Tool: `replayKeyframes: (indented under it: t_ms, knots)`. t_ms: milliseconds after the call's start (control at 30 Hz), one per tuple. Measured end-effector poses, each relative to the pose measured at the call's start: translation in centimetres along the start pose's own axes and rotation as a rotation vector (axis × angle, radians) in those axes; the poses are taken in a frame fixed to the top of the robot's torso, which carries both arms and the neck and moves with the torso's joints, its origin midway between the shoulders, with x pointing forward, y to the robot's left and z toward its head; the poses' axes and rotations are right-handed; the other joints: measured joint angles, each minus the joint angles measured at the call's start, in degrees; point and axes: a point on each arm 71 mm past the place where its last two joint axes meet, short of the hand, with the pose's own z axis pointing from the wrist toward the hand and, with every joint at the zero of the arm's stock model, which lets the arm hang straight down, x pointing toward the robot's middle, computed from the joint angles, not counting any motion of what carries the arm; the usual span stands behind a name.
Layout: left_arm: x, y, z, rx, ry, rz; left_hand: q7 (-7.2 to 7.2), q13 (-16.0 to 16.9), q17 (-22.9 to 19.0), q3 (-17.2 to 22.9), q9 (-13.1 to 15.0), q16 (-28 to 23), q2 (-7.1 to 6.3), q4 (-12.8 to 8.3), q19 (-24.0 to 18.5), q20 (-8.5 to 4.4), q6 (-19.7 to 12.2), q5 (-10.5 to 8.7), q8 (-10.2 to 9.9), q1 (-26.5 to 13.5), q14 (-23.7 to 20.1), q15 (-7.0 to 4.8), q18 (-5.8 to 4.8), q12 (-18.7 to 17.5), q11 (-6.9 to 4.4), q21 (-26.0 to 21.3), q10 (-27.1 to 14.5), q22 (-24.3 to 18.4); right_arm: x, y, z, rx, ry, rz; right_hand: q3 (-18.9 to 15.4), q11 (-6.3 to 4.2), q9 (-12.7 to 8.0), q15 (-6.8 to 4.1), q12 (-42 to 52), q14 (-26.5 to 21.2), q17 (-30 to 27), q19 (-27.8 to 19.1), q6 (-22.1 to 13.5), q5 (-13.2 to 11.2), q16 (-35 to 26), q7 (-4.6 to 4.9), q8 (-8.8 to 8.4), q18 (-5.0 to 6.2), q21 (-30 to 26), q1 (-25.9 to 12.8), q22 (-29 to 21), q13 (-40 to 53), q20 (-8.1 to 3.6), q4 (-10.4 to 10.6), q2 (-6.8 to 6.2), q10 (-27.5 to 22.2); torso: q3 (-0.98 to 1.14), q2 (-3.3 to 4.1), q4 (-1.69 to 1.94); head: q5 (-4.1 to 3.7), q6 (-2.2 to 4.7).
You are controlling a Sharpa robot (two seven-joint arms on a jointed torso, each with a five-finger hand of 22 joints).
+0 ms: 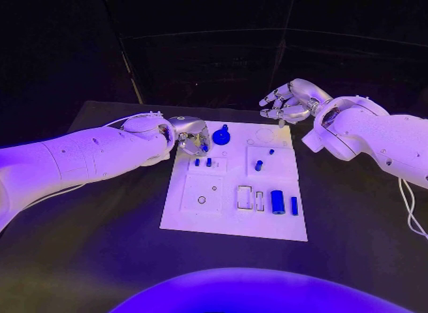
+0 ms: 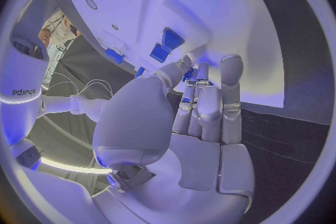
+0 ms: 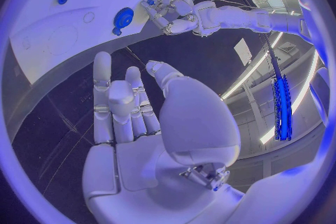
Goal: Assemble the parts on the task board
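Observation:
The white task board (image 1: 200, 218) lies in the middle of the black table. My left hand (image 1: 188, 135) hovers over its far left corner, thumb and fingertips (image 2: 201, 71) slightly open over a small blue part (image 1: 203, 149). Just beside it lies a round blue part with a knob (image 1: 222, 137). Two short blue pegs (image 1: 196, 162) stand in the board under the hand and also appear in the left wrist view (image 2: 171, 39). My right hand (image 1: 290, 101) hangs above the far right corner, fingers spread and holding nothing (image 3: 122, 112).
More blue parts sit on the board: a peg (image 1: 258, 165), a small piece (image 1: 271, 152), a thick cylinder (image 1: 278, 202) and a thin bar (image 1: 294, 205) near the right edge. Rectangular slots (image 1: 244, 197) and a round hole (image 1: 201, 199) lie at the near side.

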Motion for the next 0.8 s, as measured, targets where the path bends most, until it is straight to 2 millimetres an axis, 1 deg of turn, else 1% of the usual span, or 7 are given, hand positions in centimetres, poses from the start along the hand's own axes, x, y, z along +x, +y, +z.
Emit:
replayKeyframes:
  t_ms: [133, 267, 500, 800]
  knots:
    - [0.00, 0.01, 0.00, 0.000, 0.000, 0.000, 0.10, 0.01, -0.13, -0.16, 0.01, 0.00, 0.00, -0.16, 0.00, 0.00, -0.50, 0.00, -0.28, 0.00, 0.00, 0.00, 0.00, 0.00, 0.00, -0.44, 0.00, -0.14, 0.00, 0.00, 0.00, 0.000, 0.000, 0.000, 0.00, 0.00, 0.00, 0.00, 0.00, 0.00, 0.00, 0.00, 0.00, 0.00, 0.00, 0.00, 0.00, 0.00, 0.00, 0.00, 0.00, 0.00, 0.00, 0.00, 0.00, 0.00, 0.00, 0.00, 0.00, 0.02, 0.00]
    - [0.00, 0.02, 0.00, -0.001, 0.000, 0.000, 0.22, 0.01, -0.21, -0.33, 0.01, 0.00, -0.42, 0.01, 0.00, 0.00, -0.63, 0.00, -0.56, -0.43, 0.00, 0.00, 0.00, -0.38, 0.00, -0.66, 0.00, -0.53, 0.00, 0.00, 0.00, 0.000, 0.000, 0.000, 0.00, 0.00, 0.00, 0.00, 0.00, 0.00, -0.01, 0.00, 0.00, 0.00, 0.00, 0.00, 0.00, 0.00, 0.00, 0.00, 0.00, -0.03, 0.00, 0.00, 0.00, 0.00, 0.00, -0.01, 0.00, 0.02, 0.00]
    - [0.00, 0.03, 0.00, -0.001, 0.000, 0.000, 0.09, 0.00, -0.48, -0.33, -0.04, 0.00, -0.43, 0.01, -0.18, 0.18, -0.91, 0.00, -0.94, -0.43, 0.00, 0.00, 0.00, -0.38, 0.00, -1.09, 0.00, -0.70, -0.03, -0.03, -0.02, 0.000, -0.001, 0.000, 0.00, 0.00, 0.00, 0.00, 0.00, 0.00, -0.01, 0.00, 0.00, 0.00, 0.00, 0.00, 0.00, 0.00, 0.00, 0.00, 0.00, -0.05, 0.00, 0.00, 0.00, 0.00, 0.00, -0.01, 0.00, -0.04, 0.01]
    - [0.00, 0.04, 0.00, -0.001, 0.000, 0.000, 0.31, -0.03, -0.64, -0.64, -0.03, 0.00, -0.42, 0.00, -0.18, 0.17, -1.12, 0.00, -1.22, -0.43, 0.00, 0.00, 0.00, -0.38, 0.01, -1.09, -0.01, -0.77, -0.03, -0.03, -0.02, 0.001, -0.001, 0.000, 0.00, 0.00, 0.00, 0.00, 0.00, 0.00, -0.01, 0.00, 0.00, 0.00, 0.00, 0.00, 0.00, 0.00, 0.00, 0.00, 0.00, -0.05, 0.00, 0.00, 0.00, 0.00, 0.00, -0.01, 0.01, -0.09, -0.03]
